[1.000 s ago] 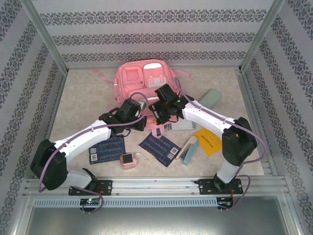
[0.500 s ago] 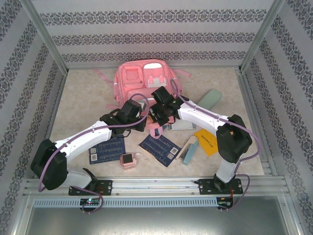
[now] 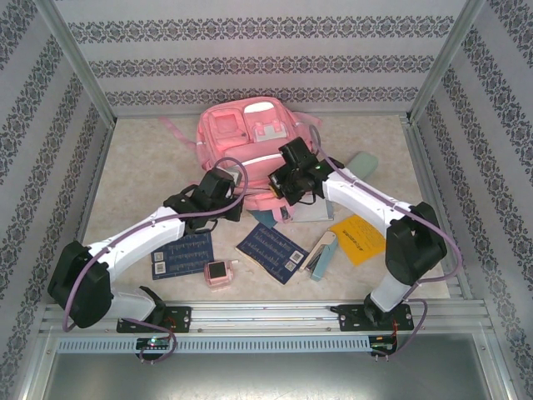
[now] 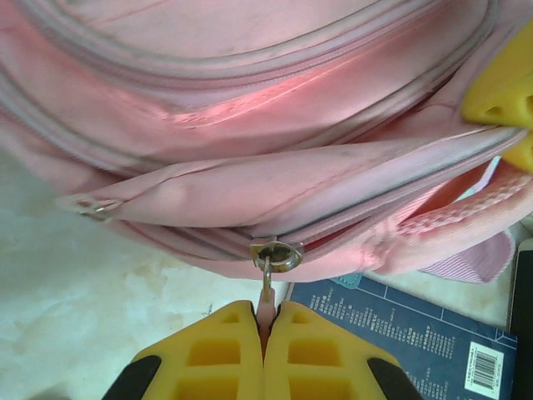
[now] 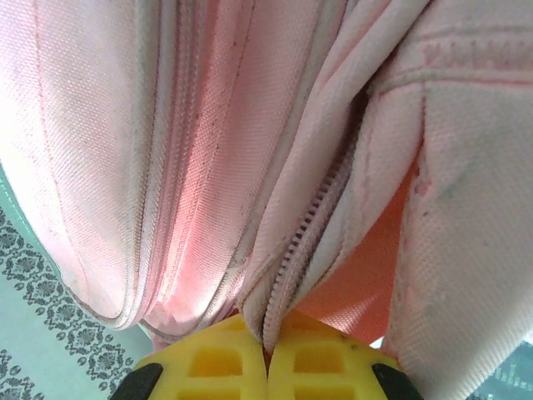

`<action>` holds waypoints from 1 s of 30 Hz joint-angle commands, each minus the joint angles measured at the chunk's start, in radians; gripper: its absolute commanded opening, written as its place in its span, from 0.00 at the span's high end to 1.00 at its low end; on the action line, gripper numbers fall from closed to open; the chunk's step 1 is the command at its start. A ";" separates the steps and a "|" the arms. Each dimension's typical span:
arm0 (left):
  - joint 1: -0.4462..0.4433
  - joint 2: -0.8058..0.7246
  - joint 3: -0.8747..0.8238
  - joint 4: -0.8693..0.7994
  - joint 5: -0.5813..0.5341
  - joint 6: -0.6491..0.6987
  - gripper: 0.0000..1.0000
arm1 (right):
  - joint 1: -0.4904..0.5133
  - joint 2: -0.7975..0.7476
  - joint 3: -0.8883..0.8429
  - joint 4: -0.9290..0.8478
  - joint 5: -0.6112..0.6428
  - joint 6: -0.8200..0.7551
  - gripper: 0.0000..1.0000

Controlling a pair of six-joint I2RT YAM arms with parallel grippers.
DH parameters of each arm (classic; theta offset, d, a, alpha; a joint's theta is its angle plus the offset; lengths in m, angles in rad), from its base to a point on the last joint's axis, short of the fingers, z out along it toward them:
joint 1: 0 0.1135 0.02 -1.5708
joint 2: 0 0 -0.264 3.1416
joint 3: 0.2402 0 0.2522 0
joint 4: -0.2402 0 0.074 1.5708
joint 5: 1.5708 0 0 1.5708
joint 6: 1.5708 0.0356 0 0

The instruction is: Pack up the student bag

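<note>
Entry, nearest first: the left gripper (image 4: 266,315), yellow fingers pressed together on the pink pull tab (image 4: 266,293) of the zip, with nothing else between them. Directly ahead of its tips, hung from the tab, is the metal slider (image 4: 277,255). The zip track runs crosswise to this gripper, apparently shut to the slider's left, with a gap opening to its right toward a webbing strap (image 4: 500,200). A dark blue book (image 4: 400,333) lies flat on the table (image 4: 100,300), to the right of the fingers, its far edge mostly in view. The right gripper (image 5: 267,340) is likewise closed, clamped on the fabric lip (image 5: 279,292) that carries the zip teeth (image 5: 310,223). The teeth lead straight away from its tips, with orange-pink lining just to their right. The student bag (image 3: 250,133) lies ahead of both grippers, front pockets up, its near edge at the fingertips and its long axis running away toward the far wall. The two grips sit near each other on that edge, left beside right. Judgement: the coming move turns on the track's crosswise lie. The left arm, holding the tab, is placed to draw the slider sideways, while the right arm's hold steadies the mouth. A pull straight back would likely drag the bag rather than run the zip
</note>
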 commanded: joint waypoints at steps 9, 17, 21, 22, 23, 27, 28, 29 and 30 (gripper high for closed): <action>0.169 0.033 0.045 -0.032 -0.060 -0.033 1.00 | -0.161 -0.080 -0.029 0.033 -0.055 -0.304 1.00; 0.285 0.074 0.048 0.005 -0.051 -0.049 1.00 | -0.243 -0.125 -0.085 0.120 -0.159 -0.521 1.00; 0.341 0.102 0.055 0.023 -0.022 -0.072 1.00 | -0.268 -0.138 -0.084 0.121 -0.195 -0.634 1.00; 0.348 0.108 0.058 0.027 -0.016 -0.074 1.00 | -0.273 -0.143 -0.086 0.129 -0.210 -0.653 1.00; 0.350 0.110 0.062 0.026 -0.017 -0.070 1.00 | -0.278 -0.147 -0.088 0.131 -0.223 -0.666 1.00; 0.351 0.101 0.067 0.022 0.005 -0.075 1.00 | -0.287 -0.166 -0.079 0.103 -0.186 -0.689 1.00; 0.350 0.090 0.064 0.019 0.019 -0.082 1.00 | -0.288 -0.169 -0.083 0.106 -0.175 -0.677 1.00; 0.350 0.082 0.060 0.020 0.036 -0.089 1.00 | -0.287 -0.172 -0.090 0.113 -0.169 -0.664 1.00; 0.348 0.071 0.052 0.020 0.059 -0.094 1.00 | -0.284 -0.172 -0.099 0.125 -0.167 -0.641 1.00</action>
